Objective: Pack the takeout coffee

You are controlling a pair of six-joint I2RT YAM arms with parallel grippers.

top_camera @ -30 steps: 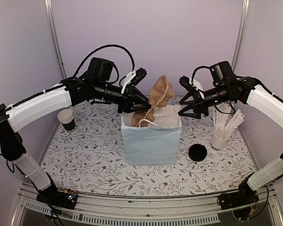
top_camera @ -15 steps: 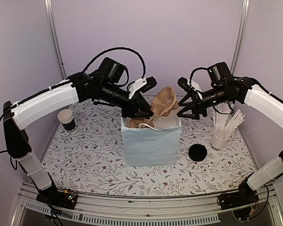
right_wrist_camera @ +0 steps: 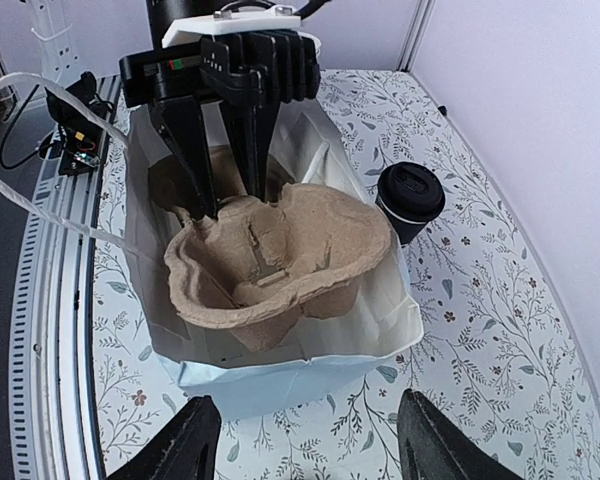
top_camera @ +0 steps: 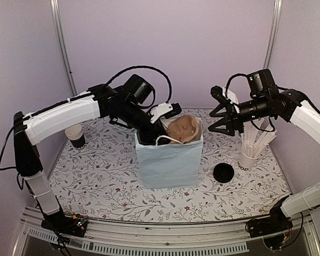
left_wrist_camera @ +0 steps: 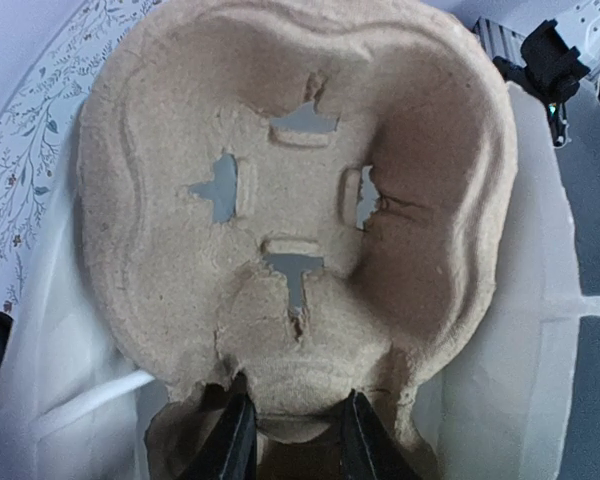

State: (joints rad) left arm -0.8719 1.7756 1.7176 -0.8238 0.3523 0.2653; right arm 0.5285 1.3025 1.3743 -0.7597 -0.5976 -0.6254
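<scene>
The cup stands upright left of the bag — nearest the left claw, now clenched on the carrier. The right claw hangs released on the opposite side.

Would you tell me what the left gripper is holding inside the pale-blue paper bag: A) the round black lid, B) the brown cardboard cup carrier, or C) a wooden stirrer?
B: the left gripper pinches the edge of the cardboard cup carrier, which sits in the paper bag.
</scene>
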